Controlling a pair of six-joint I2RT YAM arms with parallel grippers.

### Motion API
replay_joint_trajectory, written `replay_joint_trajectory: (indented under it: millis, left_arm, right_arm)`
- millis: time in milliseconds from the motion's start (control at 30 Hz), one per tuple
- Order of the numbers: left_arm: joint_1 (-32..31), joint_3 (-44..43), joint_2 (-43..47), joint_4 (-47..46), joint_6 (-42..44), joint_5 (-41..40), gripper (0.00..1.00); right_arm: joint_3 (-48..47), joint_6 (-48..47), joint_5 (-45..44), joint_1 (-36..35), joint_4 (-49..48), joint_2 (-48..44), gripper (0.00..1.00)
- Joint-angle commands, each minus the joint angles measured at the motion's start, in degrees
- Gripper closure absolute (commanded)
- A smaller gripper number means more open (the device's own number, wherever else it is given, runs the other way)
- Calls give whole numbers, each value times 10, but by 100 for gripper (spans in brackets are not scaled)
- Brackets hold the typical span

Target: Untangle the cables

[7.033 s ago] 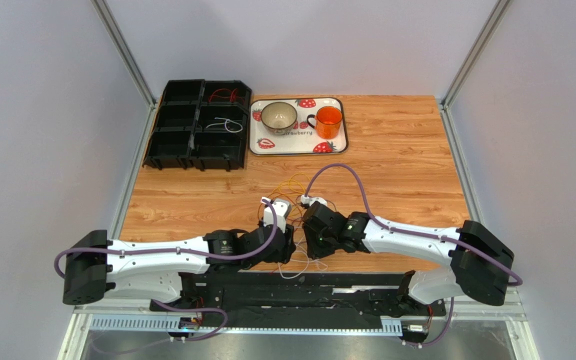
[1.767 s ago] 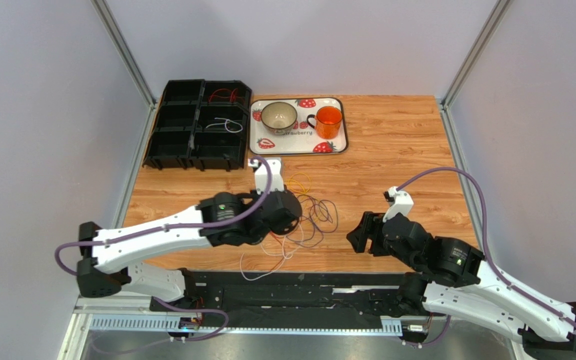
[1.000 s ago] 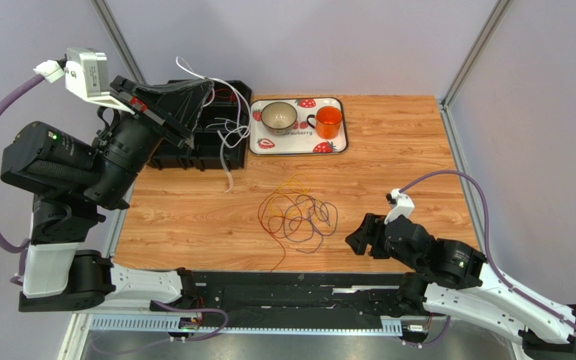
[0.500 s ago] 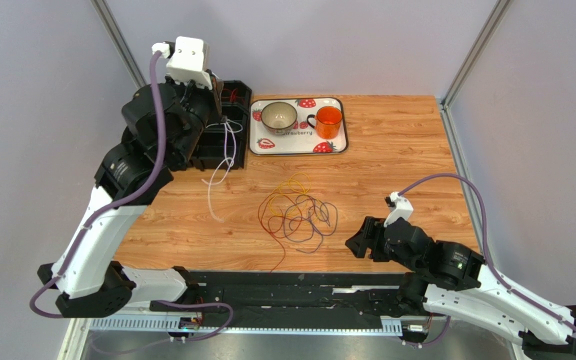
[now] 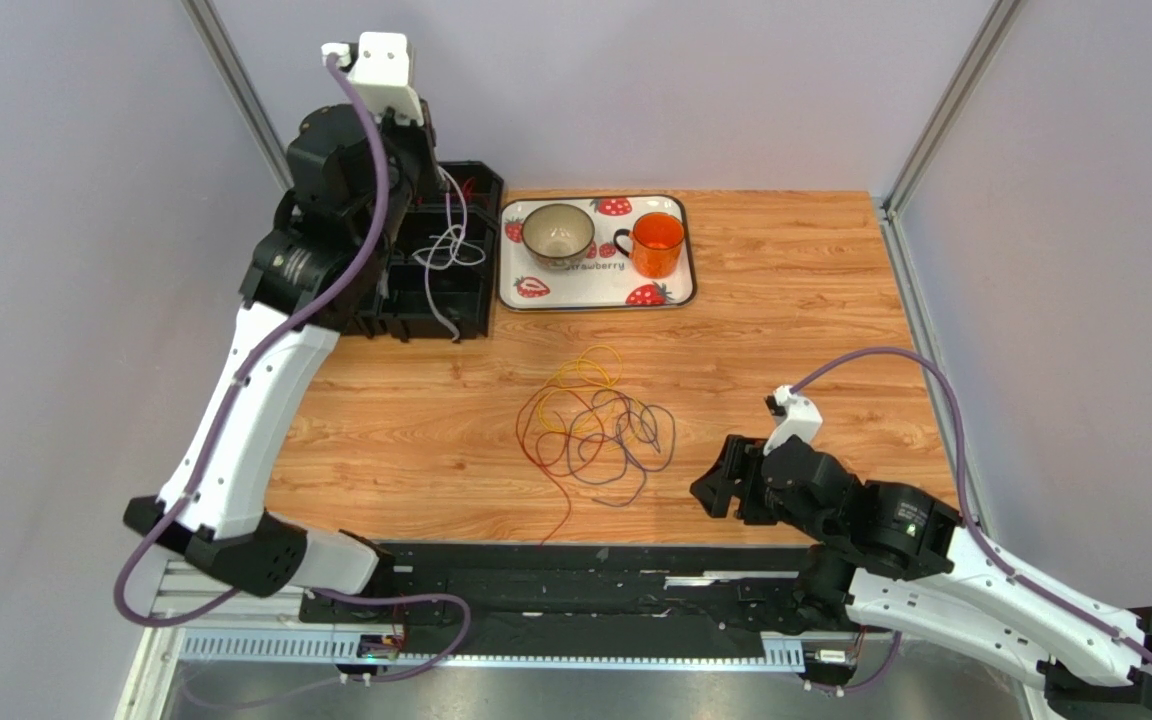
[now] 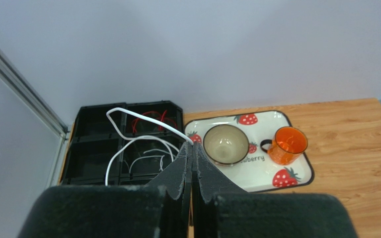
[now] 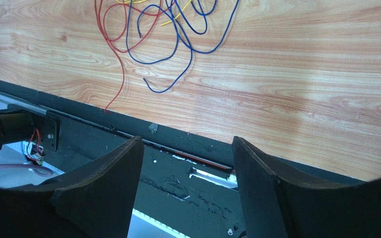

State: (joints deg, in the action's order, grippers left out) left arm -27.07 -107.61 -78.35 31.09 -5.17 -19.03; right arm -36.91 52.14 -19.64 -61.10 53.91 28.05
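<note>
1. The biggest worry is the white cable [image 6: 113,109]. The left gripper [image 6: 192,148] is pinched shut on it, high above the black box [image 5: 334,293] in the far left corner. The cable hangs down in loops into the box. If it drops in the wrong spot, it may land across two pockets. It may also land on the red loop [image 6: 150,118] in the far pocket and make a new knot.
2. The next worry is the pile of cables [image 5: 597,428] in the middle of the table [image 5: 808,300]. Red, blue and yellow ones are twisted together. A fast pull on one may drag the whole pile along.
3. A red tail [image 7: 113,99] from the pile ends right at the near edge. A small tug may slide it off the wood onto the black rail [image 7: 103,124].
4. A smaller worry is the strawberry tray [image 5: 680,248], just beside the box. It holds a bowl [image 5: 557,230] and an orange cup [image 5: 657,240]. A swinging cable may brush them.
5. The most open room is the bare wood on the right side. There is some between the pile and the box too.
6. The left arm has little room. It is close to the wall and the metal post [image 5: 244,105].
7. The right gripper [image 7: 186,148] is spread wide and holds nothing. It hangs over the near edge, right of the pile.
</note>
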Motion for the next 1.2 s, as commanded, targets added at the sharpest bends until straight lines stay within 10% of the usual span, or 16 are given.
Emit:
replay_joint_trajectory:
  millis: [0,300,1167]
  left_arm:
    - [31,-15,-44,-27,-14,23,100]
    - [97,68,-60,-89,-52,61,100]
    - [131,-105,-125,-80,-71,113,100]
  right_arm:
    - [0,-12,-22,-2,-23,18,30]
    - [10,-28,-2,-2,-60,62,29]
    - [36,-25,15,-2,-97,81,30]
